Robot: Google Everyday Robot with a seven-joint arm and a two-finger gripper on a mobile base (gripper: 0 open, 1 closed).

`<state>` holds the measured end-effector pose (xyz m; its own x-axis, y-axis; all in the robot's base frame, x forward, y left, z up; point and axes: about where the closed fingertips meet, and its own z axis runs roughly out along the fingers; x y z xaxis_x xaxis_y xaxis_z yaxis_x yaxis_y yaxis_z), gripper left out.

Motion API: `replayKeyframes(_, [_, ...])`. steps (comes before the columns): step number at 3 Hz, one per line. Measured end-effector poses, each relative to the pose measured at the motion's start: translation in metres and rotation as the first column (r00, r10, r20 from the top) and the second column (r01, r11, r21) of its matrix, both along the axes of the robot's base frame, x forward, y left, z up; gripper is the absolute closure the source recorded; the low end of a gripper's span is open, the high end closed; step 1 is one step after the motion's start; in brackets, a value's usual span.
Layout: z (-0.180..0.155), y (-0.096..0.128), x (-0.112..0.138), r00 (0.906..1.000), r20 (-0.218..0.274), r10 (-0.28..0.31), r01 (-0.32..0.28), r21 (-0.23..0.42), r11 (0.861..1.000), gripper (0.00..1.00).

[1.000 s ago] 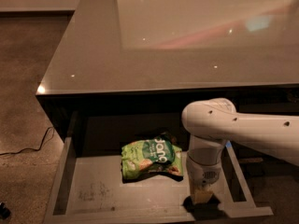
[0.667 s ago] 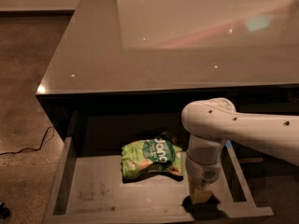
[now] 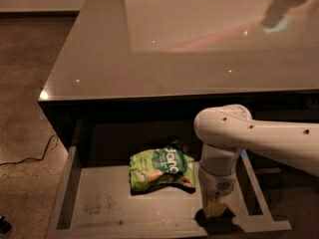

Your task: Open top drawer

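Note:
The top drawer (image 3: 94,210) stands pulled out under the glossy grey counter (image 3: 164,49). Its light grey side walls and scuffed grey floor show. A green snack bag (image 3: 159,169) lies in the middle of the drawer floor. My white arm comes in from the right and bends down into the drawer's right front part. The gripper (image 3: 215,214) sits at the drawer's front wall, right of the bag and apart from it. The drawer's dark front face and handle are hidden below the frame's edge.
A black cable (image 3: 30,158) lies on the speckled floor to the left of the cabinet. A small dark object (image 3: 3,225) sits at the lower left corner. Dark cabinet structure shows to the right of the drawer.

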<state>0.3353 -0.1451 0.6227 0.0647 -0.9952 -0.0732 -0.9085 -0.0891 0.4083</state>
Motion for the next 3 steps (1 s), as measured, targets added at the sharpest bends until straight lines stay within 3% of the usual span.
replayKeyframes(1, [0.0,0.0,0.0,1.0,0.0,0.0,0.0,0.0,1.0,0.12])
replayKeyframes(2, [0.0,0.0,0.0,1.0,0.0,0.0,0.0,0.0,1.0,0.0])
replayKeyframes(3, [0.0,0.0,0.0,1.0,0.0,0.0,0.0,0.0,1.0,0.0])
